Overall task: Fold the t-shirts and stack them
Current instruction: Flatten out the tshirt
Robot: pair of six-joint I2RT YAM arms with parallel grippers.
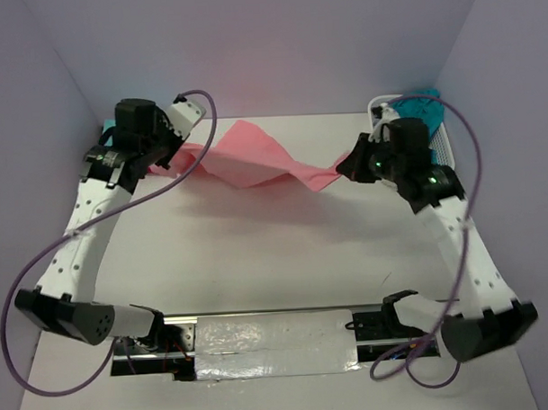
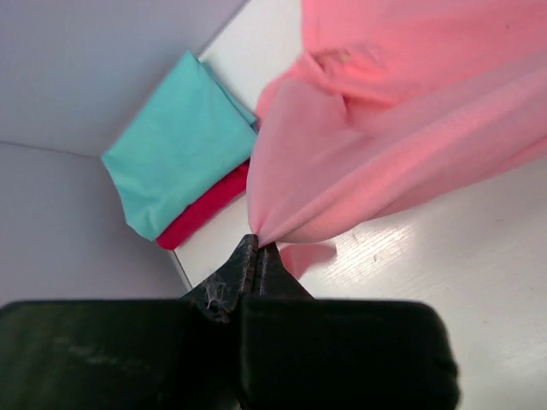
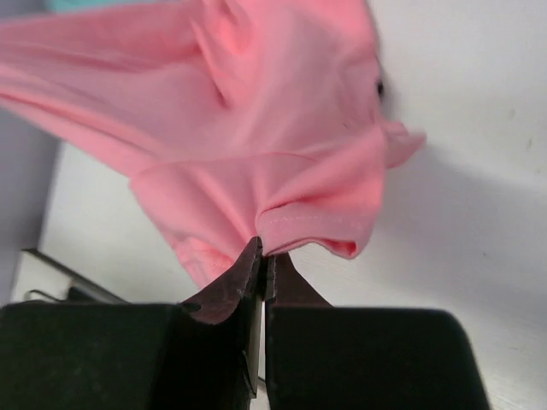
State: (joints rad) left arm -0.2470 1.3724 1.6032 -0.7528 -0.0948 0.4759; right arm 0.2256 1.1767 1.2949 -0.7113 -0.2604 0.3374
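A salmon pink t-shirt (image 1: 259,160) hangs stretched between my two grippers over the far half of the table. My left gripper (image 1: 178,157) is shut on its left end (image 2: 282,201), the cloth pinched at the fingertips (image 2: 256,245). My right gripper (image 1: 345,166) is shut on the hemmed right end (image 3: 316,224), pinched the same way (image 3: 263,248). Folded in the far left corner lie a mint-teal t-shirt (image 2: 175,141) on top of a crimson red t-shirt (image 2: 205,209). A darker teal-blue t-shirt (image 1: 422,105) sits in the basket at the far right.
A white lattice basket (image 1: 445,145) stands at the far right corner behind my right arm. Grey walls close in the table on three sides. A taped metal rail (image 1: 270,336) runs between the arm bases at the near edge.
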